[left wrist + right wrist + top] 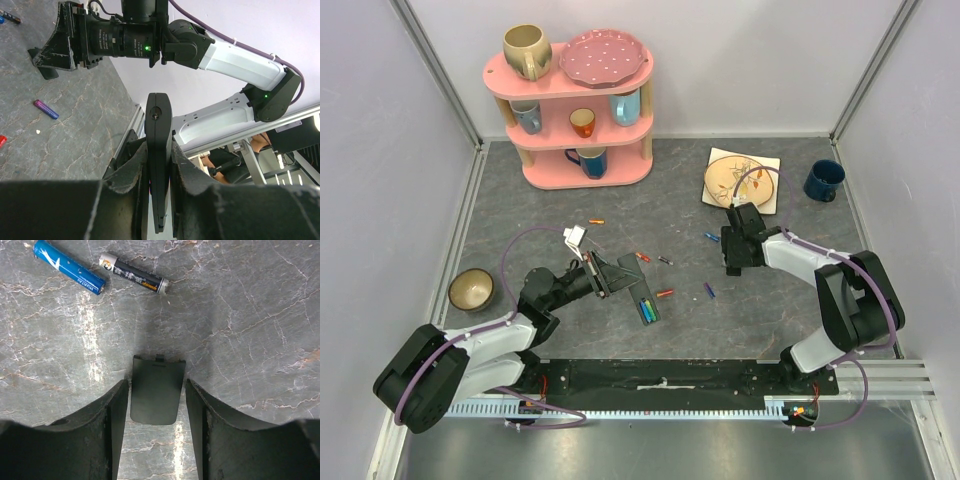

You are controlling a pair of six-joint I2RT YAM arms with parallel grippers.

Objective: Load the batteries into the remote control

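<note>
Top view: you look steeply down from behind the bases, whole table point(750, 320).
Left wrist: rolled sideways, you face the right arm point(240, 62).
Right wrist: straight down, very near the table.
Shared: right arm, in 2 views.

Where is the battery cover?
Right wrist view: the cover lies flat on the table between the right gripper's fingers, near a blue battery and a black battery.

- The slim black remote control point(157, 130) was held in the left gripper, its compartment open upward and holding green and blue batteries point(647, 311).
- Other batteries point(665, 294) lay scattered nearby.
</note>
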